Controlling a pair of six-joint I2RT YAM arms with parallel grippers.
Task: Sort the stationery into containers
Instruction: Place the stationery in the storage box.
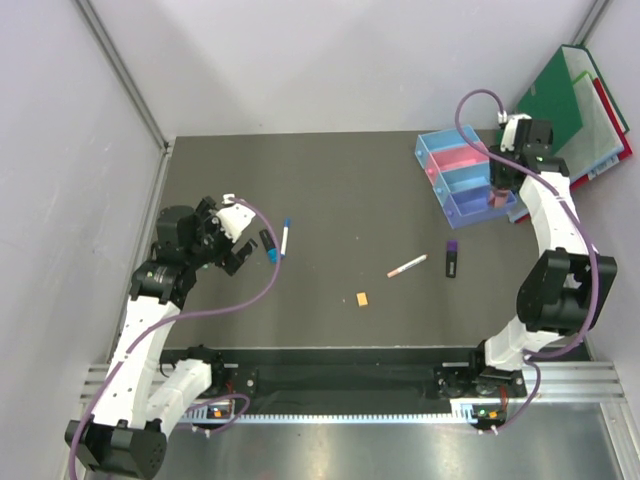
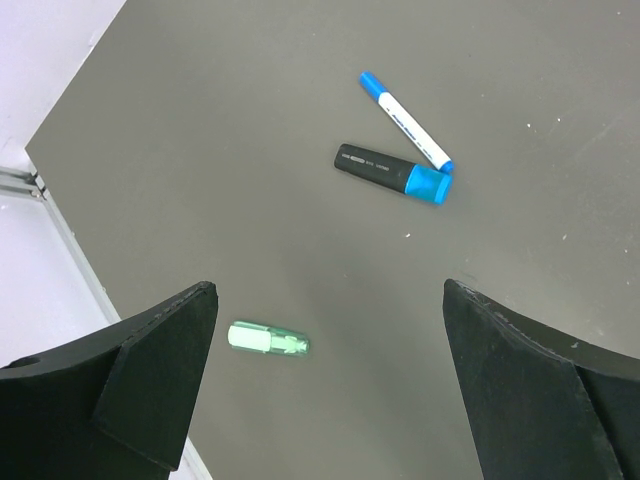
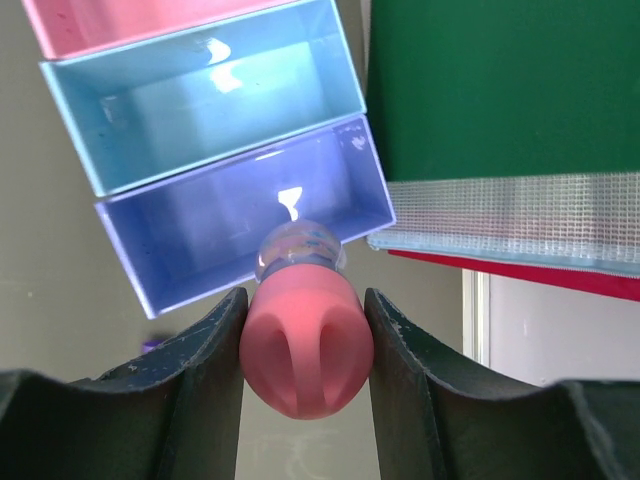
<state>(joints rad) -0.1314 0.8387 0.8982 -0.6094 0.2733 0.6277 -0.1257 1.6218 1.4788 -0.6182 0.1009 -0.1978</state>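
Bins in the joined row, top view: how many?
4, at far right: light blue bin farthest, then pink bin, blue bin, purple bin nearest. None appears hidden.

A dark grey table [image 1: 330, 190] fills the middle, closed in by pale walls [image 1: 350, 60] at the back and on both sides. In its far right corner a green folder [image 1: 555, 95] lies askew on a red folder [image 1: 622, 150], whose edge shows along the right. A translucent mesh pouch [image 1: 600, 130] lies partly under the green one. A ribbed metal rail [image 1: 350, 405] runs along the near edge
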